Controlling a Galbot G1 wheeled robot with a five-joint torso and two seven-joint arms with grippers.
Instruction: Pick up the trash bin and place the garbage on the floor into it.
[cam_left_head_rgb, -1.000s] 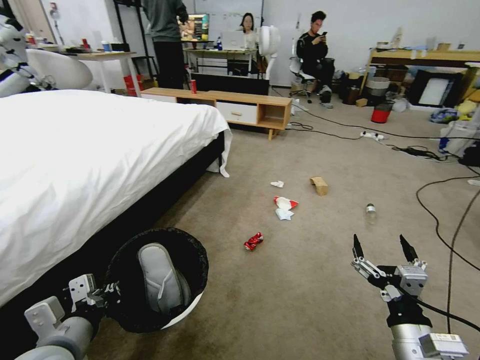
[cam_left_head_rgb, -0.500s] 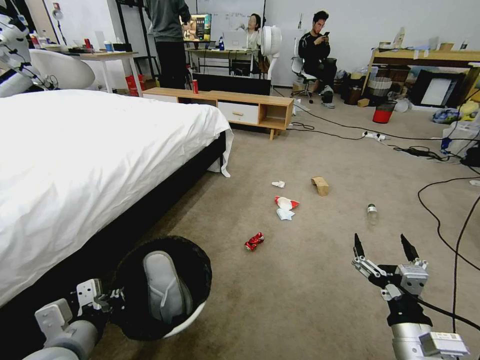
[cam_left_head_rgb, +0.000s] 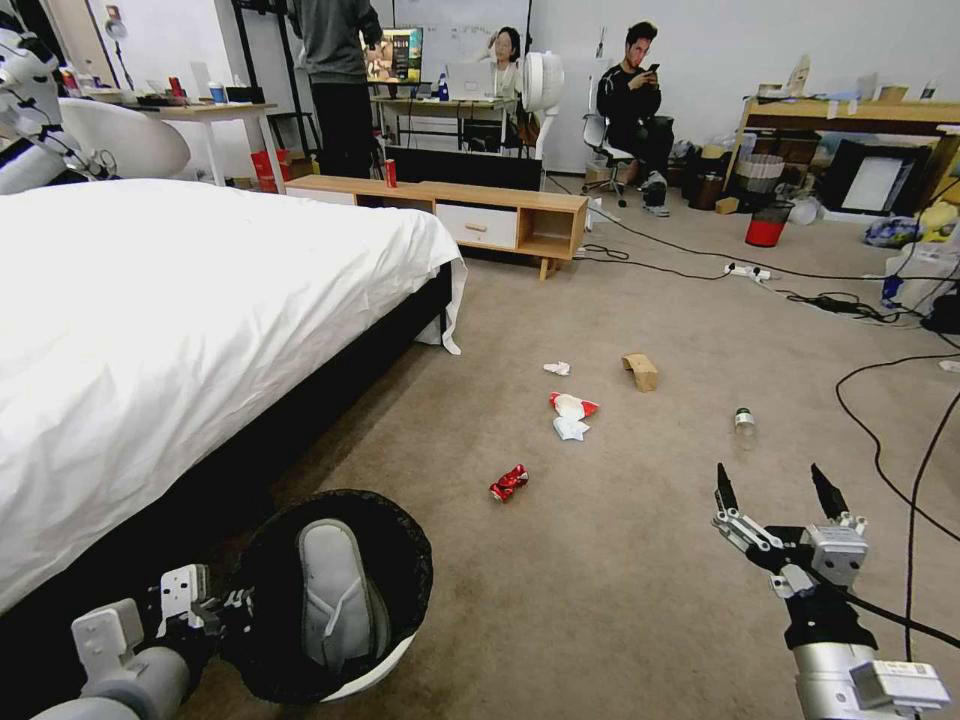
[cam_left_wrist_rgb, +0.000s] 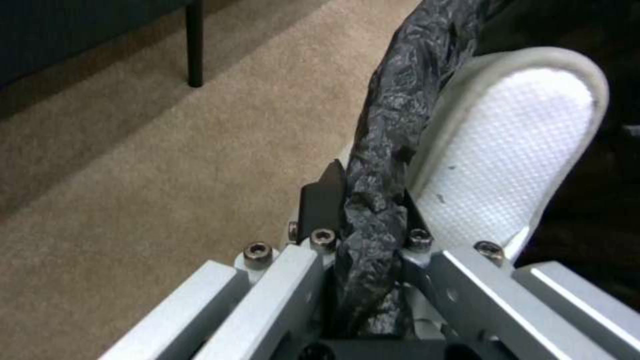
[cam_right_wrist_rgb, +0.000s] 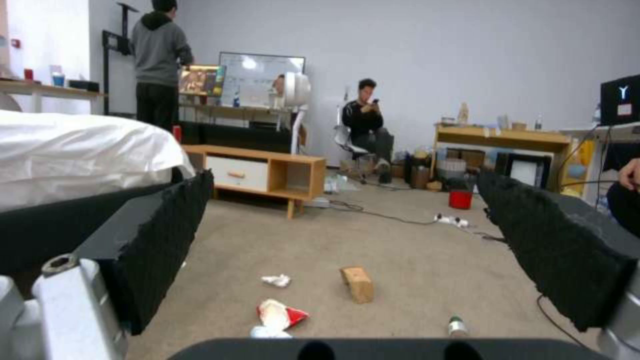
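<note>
One trash bin (cam_left_head_rgb: 335, 600) is already in hand, hanging low at about seven o'clock in the head view beside the bed (cam_left_head_rgb: 180, 320); the left gripper (cam_left_wrist_rgb: 363, 200) is clamped on its bag-wrapped rim, with a white slipper (cam_left_head_rgb: 340, 595) lying inside. Six bits of garbage lie on the floor (cam_left_head_rgb: 620, 580) ahead: crushed can (cam_left_head_rgb: 508, 482) nearest, at about two o'clock from the bin; wrapper (cam_left_head_rgb: 571, 404) and tissue (cam_left_head_rgb: 570, 428) beyond it; brown bag (cam_left_head_rgb: 640, 371) and bottle (cam_left_head_rgb: 743, 421) toward one o'clock. The right gripper (cam_left_head_rgb: 773, 487) hovers at five o'clock, jaws spread wide and empty. Doing this well likely means keeping the bin level and near the can, so the pinch on the thin rim does not slip.
</note>
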